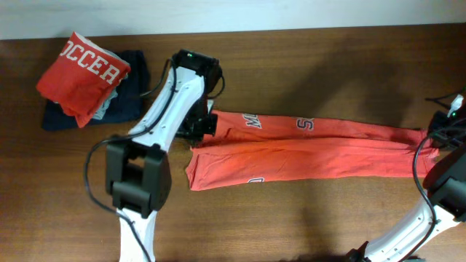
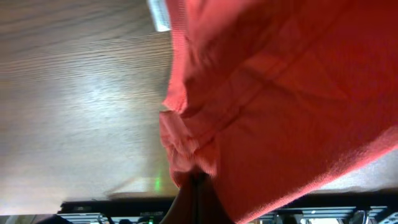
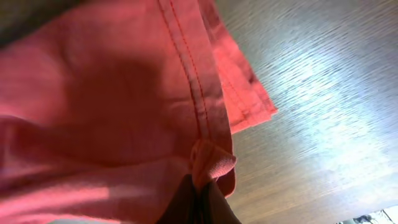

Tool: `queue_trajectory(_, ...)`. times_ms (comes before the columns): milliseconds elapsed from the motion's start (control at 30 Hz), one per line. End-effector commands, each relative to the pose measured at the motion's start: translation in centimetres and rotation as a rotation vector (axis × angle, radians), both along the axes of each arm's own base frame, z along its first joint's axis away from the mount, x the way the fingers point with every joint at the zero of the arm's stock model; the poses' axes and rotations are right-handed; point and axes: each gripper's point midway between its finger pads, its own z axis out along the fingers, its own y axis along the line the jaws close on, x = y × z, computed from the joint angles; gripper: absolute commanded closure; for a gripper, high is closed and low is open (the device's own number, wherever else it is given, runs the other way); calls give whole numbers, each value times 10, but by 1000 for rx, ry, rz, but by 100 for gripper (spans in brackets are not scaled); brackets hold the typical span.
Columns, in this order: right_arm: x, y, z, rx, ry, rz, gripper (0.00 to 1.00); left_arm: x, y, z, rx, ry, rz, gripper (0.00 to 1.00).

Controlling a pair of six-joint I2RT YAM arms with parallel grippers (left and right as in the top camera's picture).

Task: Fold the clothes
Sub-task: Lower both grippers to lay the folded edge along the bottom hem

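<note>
The coral-red T-shirt [image 1: 306, 149] lies across the middle of the table [image 1: 306, 225], being doubled lengthwise into a long narrow band with bits of white lettering showing along its upper edge. The left gripper [image 1: 207, 125] has its jaws shut on the band's left end, and the left wrist view shows the cloth bunched into the pinch. The right gripper [image 1: 435, 135] has its jaws shut on the hemmed right end, so the band stretches between the two. The step in hand looks like the lengthwise fold. The next move probably calls for laying both held ends down and letting go gently, so that the layers do not slide apart. At the far left a folded red shirt [image 1: 84, 73] rests on a dark navy garment [image 1: 131, 105], well apart
</note>
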Motion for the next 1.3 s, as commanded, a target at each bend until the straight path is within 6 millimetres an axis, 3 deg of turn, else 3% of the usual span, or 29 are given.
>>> queue_trajectory(0, 1, -8, 17, -60, -11, 0, 96, 1, 7, 30, -6, -89, 31, 99)
queue_trajectory(200, 0, -9, 16, -64, -4, 0, 96, -7, 6, 23, -10, -48, 34, 99)
queue_trajectory(467, -3, -15, 15, -95, 16, 4, 96, -26, 13, -1, 25, 35, 32, 99)
queue_trajectory(1000, -8, -15, -20, -48, 109, 12, 96, -25, 2, -16, -6, 28, 34, 100)
queue_trajectory(1267, -11, -14, -28, -34, 130, 10, 96, -26, 2, -39, -7, 23, 38, 99)
